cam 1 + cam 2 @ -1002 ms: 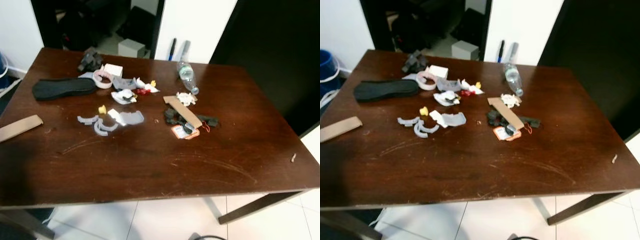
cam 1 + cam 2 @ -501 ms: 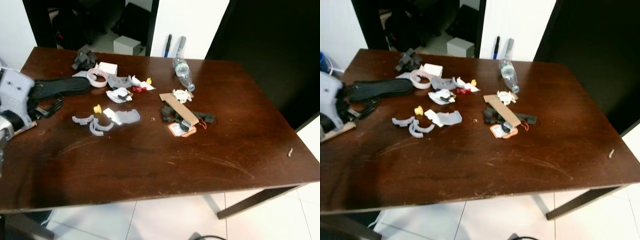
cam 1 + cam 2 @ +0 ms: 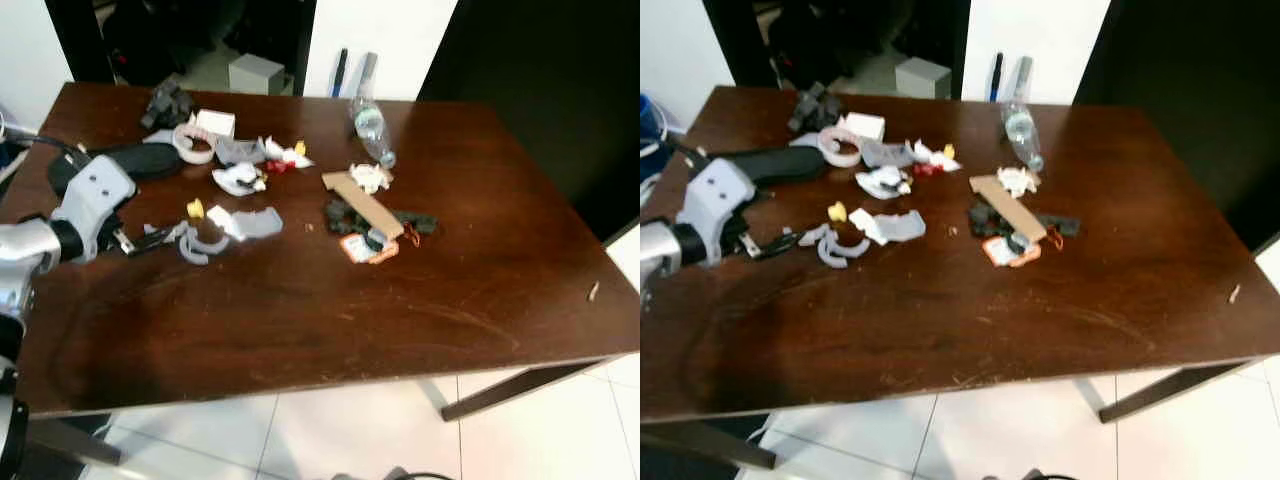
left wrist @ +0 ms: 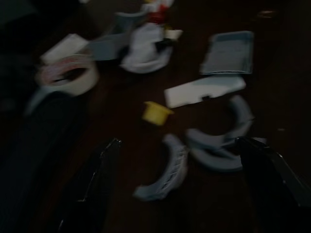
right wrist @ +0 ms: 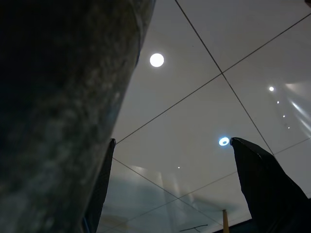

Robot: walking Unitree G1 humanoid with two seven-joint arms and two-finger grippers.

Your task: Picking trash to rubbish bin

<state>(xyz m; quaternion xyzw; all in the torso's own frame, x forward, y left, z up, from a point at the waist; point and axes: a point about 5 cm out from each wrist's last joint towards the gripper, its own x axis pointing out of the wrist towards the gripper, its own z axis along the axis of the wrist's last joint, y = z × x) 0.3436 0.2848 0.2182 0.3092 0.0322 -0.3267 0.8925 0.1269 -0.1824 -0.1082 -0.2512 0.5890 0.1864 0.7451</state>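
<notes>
I hold the left gripper (image 3: 150, 240) with fingers spread beside the grey curved scraps (image 3: 200, 243); clutter risks a nudged, missed pinch; right gripper (image 5: 170, 187) hangs released

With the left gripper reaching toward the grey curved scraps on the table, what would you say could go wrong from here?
1. The left gripper, fingers open, faces several grey curved scraps lying close together; it may pinch two or push them apart.
2. The small yellow piece lies just beyond and could get knocked away.
3. The scraps lie flat on the hard table, so the fingers may scrape wood and slip.
</notes>
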